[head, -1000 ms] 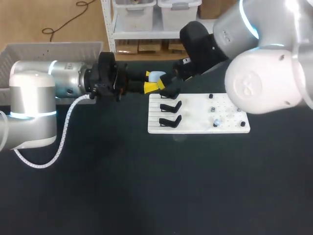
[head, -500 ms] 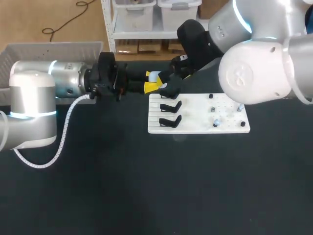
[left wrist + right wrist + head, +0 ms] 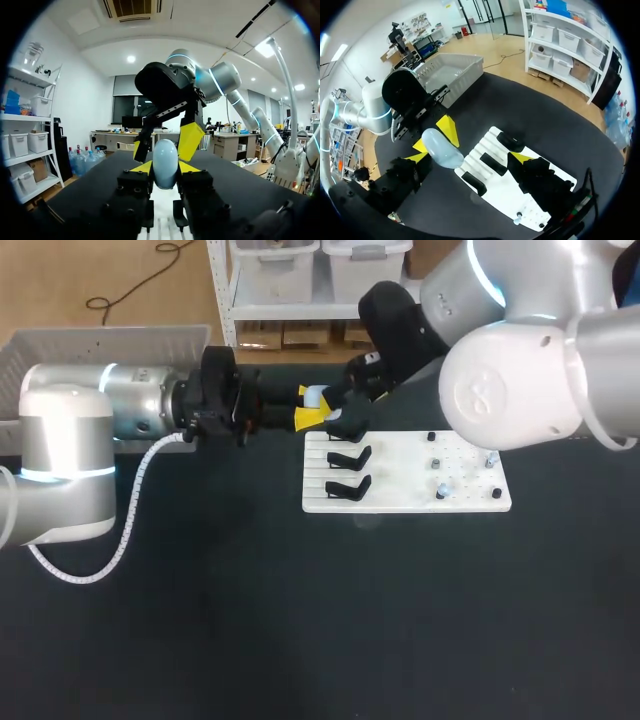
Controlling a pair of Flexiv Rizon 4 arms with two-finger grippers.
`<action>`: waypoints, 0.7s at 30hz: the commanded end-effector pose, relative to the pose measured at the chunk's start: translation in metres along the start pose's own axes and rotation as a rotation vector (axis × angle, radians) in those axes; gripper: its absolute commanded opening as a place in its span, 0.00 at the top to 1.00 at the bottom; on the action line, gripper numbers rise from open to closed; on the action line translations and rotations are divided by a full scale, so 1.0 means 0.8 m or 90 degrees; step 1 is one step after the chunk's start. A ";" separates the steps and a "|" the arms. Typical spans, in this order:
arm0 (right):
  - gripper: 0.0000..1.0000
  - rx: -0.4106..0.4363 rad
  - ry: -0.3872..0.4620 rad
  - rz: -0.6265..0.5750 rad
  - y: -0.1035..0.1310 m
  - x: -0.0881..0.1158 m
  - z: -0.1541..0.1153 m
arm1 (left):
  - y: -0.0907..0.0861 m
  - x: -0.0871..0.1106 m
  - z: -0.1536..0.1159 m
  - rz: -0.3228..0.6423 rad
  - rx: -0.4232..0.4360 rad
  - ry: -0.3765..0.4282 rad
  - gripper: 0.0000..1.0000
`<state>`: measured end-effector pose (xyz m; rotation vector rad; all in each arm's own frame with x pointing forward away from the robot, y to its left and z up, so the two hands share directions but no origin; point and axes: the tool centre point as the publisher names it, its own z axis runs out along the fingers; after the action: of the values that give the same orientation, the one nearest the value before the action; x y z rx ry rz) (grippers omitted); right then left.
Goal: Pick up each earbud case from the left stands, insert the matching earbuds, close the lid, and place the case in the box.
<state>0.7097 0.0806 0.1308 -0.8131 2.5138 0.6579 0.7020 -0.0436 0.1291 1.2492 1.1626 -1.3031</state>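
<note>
L claw (image 3: 165, 169) clamped on pale-blue egg-shaped glossy plastic earbud case (image 3: 165, 159), held above black worktop (image 3: 250, 620). R claw (image 3: 470, 159) meets it, fingers apart either side. White stand board (image 3: 400, 485) just below. Case prob. light, rigid, slick: grip broad sides, clear of lid.

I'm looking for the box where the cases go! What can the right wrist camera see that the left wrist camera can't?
Only the right wrist view shows the grey box, beyond the left arm, and the three black stands laid out. Only the left wrist view shows the right arm, above the left jaws. Both show the pale blue earbud case held in the left jaws, and some of the white board.
</note>
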 end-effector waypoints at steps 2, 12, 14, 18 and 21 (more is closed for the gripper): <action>0.00 0.006 -0.005 0.001 -0.001 -0.004 -0.004 | 0.000 0.002 0.000 0.001 0.000 -0.002 1.00; 0.00 0.017 -0.039 -0.001 -0.008 -0.022 -0.024 | 0.000 0.002 0.000 0.001 0.000 -0.002 1.00; 0.00 0.025 -0.050 -0.007 -0.007 -0.026 -0.034 | 0.000 0.002 0.000 0.001 0.000 -0.002 1.00; 0.00 0.069 -0.055 -0.034 -0.007 -0.031 -0.056 | -0.001 -0.005 -0.002 0.026 0.003 -0.013 1.00; 0.00 0.096 -0.050 -0.049 -0.010 -0.033 -0.073 | -0.003 -0.011 -0.005 0.051 0.006 -0.025 1.00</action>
<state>0.7346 0.0624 0.1768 -0.8332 2.4089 0.5412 0.7014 -0.0424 0.1378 1.2637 1.0846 -1.2735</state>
